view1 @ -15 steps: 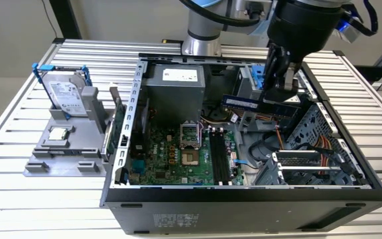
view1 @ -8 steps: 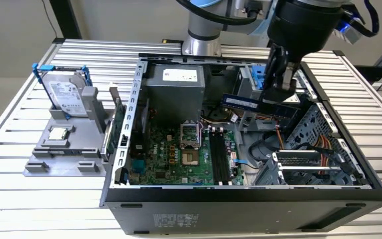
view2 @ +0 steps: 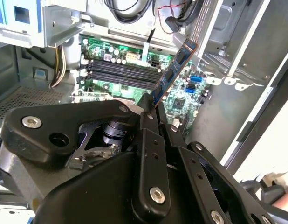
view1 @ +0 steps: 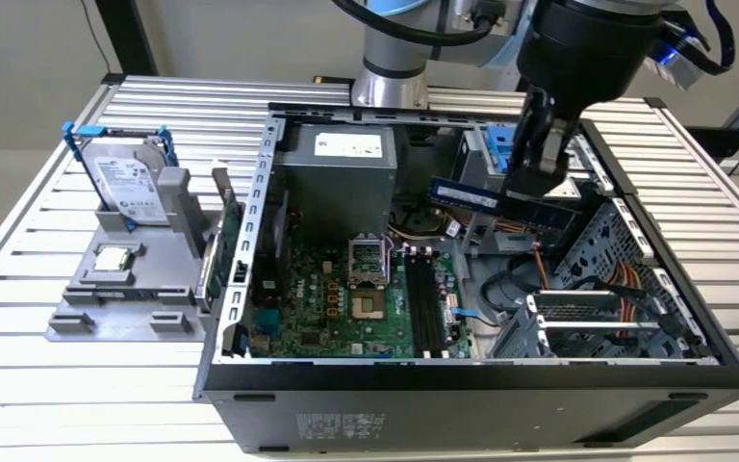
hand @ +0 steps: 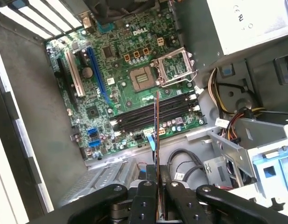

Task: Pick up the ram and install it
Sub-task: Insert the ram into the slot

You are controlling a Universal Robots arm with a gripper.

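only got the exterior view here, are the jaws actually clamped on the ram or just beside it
observer: clamped. in the first wrist view the ram sits edge-on between the shut jaws, one on each face.
operator: ok, where's its free end relative to the board
observer: in that same view the far end overlaps the black memory slots, and its edge runs across the slot rows, not along them.
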